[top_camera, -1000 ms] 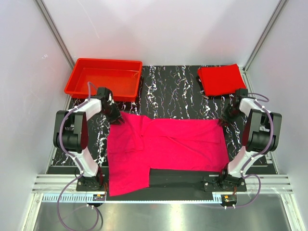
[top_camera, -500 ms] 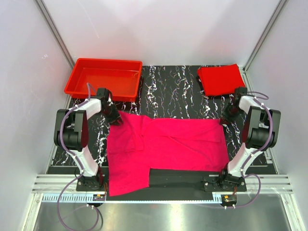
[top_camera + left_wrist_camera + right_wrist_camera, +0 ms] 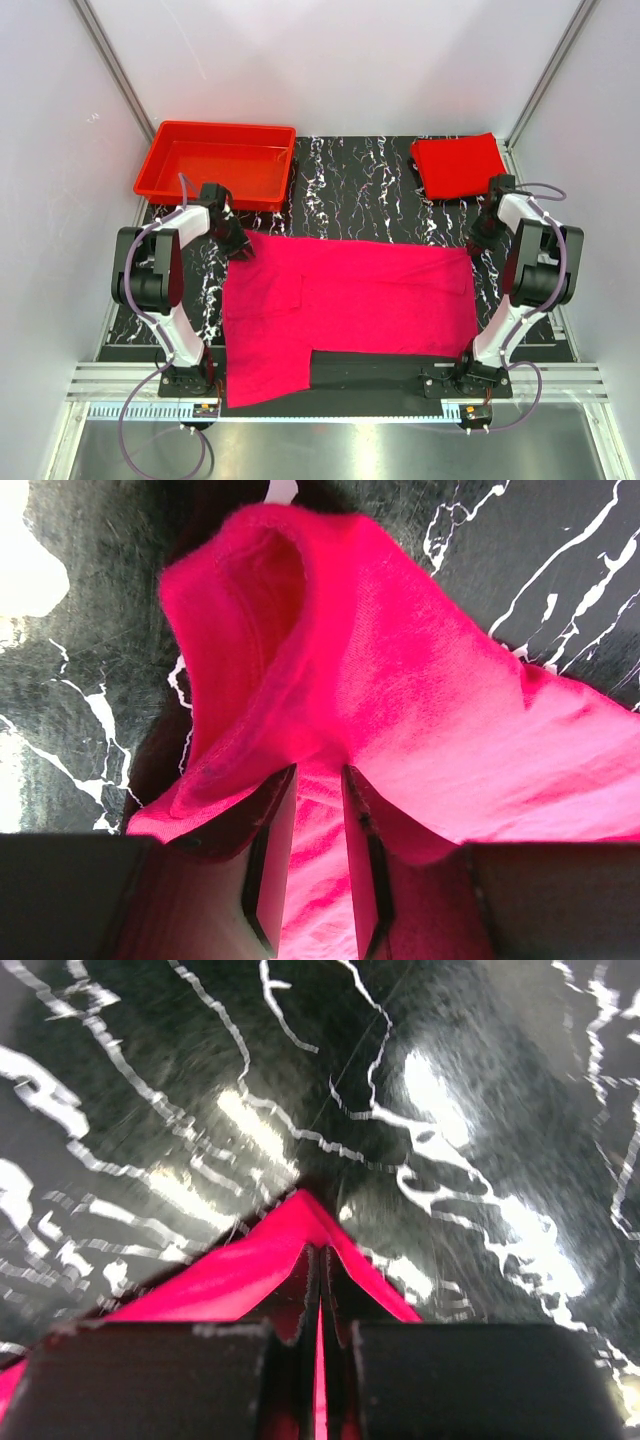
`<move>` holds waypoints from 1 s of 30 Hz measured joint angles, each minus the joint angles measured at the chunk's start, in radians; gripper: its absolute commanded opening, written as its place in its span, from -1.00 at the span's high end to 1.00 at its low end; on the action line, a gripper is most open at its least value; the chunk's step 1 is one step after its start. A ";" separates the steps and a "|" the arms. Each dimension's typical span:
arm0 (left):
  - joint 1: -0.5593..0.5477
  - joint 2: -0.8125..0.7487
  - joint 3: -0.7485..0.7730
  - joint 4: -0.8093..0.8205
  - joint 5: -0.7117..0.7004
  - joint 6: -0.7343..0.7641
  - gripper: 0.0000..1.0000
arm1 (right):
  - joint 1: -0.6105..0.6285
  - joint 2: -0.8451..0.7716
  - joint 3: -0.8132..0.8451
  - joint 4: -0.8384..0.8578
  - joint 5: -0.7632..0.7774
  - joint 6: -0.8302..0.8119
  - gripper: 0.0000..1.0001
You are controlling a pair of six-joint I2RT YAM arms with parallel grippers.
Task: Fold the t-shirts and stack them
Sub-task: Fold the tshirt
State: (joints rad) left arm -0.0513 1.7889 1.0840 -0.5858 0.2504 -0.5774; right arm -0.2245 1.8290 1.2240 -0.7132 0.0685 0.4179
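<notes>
"Pink shirt: where does it lie for you?"

"Spread flat across the middle of the surface, with its left part reaching down to the near edge beside your left arm's base. Your left tool is at the far left corner: the fingers stand a little apart over the cloth, with nothing pinched between them. Your right tool is closed tight on the far right corner, with a thin fold of pink caught between the pads."

"What else is around you?"

"A red shirt, folded into a neat square, sits in the far right corner. It is just beyond your right tool and apart from the pink one. A red plastic tray sits in the far left corner, its near wall close behind your left tool. Both lie on the far side of the edge you are holding."

"And the surface, the room?"

"You have a black surface with white marble veins, glossy enough to throw glare in both wrist views. White walls close it in at the back and on both sides, with a slanted metal post at each far corner. A metal rail runs along the near edge by the arm bases."
</notes>
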 measured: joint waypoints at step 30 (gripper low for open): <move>-0.307 -0.364 -0.228 -0.026 -0.155 -0.131 -0.14 | 0.451 -0.198 -0.129 -0.161 -0.058 0.070 -0.34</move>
State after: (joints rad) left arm -0.3588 1.4250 0.8558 -0.6117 0.0956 -0.7082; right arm 0.2264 1.6314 1.0950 -0.8738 0.0101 0.4881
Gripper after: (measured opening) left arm 0.562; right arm 0.667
